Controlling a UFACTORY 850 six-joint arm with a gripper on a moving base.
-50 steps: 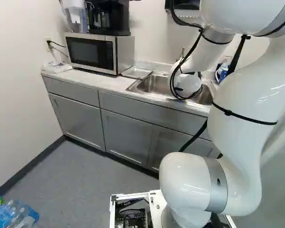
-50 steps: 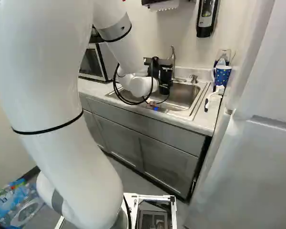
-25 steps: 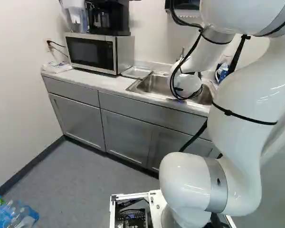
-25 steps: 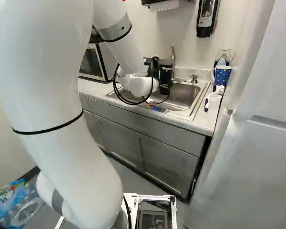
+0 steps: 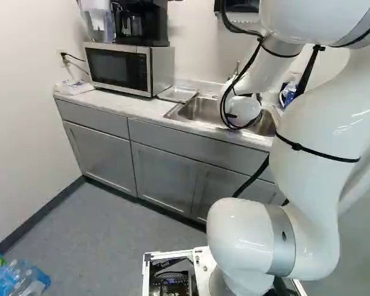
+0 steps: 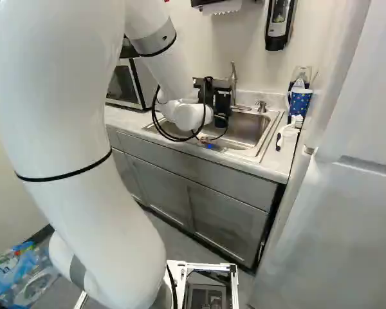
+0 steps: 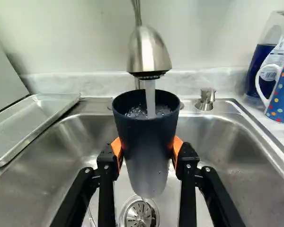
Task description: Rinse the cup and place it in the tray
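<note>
- Two fingers of the pincer (image 6: 209, 95) pinch the dark cup (image 7: 147, 142) from opposite sides, orange pads (image 7: 117, 146) pressed to its wall.
- The cup is held up over the sink (image 7: 217, 142), its foot above the basin floor near the drain (image 7: 139, 213).
- Tight edge overhead: the faucet (image 7: 149, 51) head hangs just above the cup's rim, and its stream (image 7: 150, 98) falls inside.
- Sideways there is basin space on both sides of the fingers, out to the sink's walls.
- The soap pump (image 7: 206, 99) stands on the back rim, a gap away from the cup.
- Beyond the sink's edge on the pump's side is a dotted mug (image 7: 280, 94), on the bench (image 5: 117, 106).
- The metal tray (image 5: 177, 94) lies at the opposite edge, between sink and microwave (image 5: 126, 69).
- The cup points mouth up, foot down; its long axis is near upright, crosswise to the fingers.
</note>
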